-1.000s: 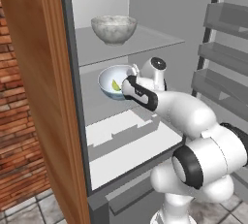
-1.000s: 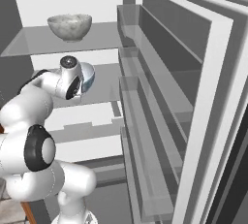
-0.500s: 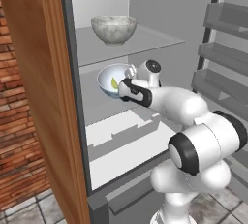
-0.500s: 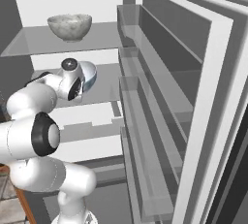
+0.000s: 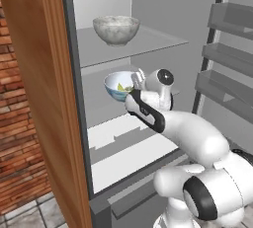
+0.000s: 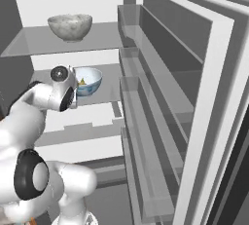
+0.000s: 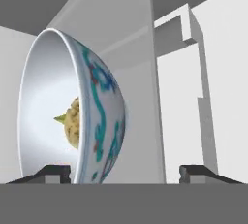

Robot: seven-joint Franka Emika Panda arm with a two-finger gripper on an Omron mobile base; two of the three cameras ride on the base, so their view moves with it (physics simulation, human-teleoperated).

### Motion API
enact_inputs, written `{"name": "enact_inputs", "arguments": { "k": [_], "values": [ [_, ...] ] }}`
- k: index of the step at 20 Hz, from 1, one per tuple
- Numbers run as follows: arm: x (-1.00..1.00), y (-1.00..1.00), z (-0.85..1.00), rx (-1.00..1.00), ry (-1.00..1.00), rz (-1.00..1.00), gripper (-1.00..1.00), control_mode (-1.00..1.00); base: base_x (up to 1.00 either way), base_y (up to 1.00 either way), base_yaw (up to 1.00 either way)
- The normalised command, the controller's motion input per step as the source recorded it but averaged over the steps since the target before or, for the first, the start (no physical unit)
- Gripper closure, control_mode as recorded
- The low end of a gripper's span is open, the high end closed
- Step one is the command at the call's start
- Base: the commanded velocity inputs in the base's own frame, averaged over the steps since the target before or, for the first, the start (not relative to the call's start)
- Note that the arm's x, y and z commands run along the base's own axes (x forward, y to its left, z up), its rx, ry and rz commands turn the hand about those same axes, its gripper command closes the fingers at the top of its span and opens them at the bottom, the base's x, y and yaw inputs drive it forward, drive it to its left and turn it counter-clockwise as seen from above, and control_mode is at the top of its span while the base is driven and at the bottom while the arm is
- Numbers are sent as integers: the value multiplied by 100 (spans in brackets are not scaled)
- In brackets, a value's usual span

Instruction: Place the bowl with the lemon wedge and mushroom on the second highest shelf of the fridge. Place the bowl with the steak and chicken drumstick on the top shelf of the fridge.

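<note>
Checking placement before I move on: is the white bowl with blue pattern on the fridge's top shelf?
No, the patterned bowl sits on the second shelf, below the grey stone bowl.

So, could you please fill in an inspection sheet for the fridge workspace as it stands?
Surface: glass fridge shelves, door open.
Job's things: grey bowl on the top shelf; patterned bowl with food on the second highest shelf.
Clutter: nothing seen.
Grippers: gripper at the patterned bowl's rim, jaws apart, one fingertip inside the rim and one outside.
Cables: nothing seen.
Surroundings: door bins, wooden panel, brick wall.
</note>
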Motion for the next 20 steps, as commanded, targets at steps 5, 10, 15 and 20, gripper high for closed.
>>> {"name": "enact_inputs", "arguments": {
  "k": [5, 10, 15, 20],
  "values": [
    [-100, 0, 68, 0, -15, -10, -100, -100, 0, 0, 0],
    [-100, 0, 100, -1, -15, -18, -100, -100, 0, 0, 0],
    [-100, -3, 100, 0, -12, -23, -100, -100, 0, 0, 0],
    [-100, -21, 100, 0, -6, -22, -100, -100, 0, 0, 0]
  ]
}}
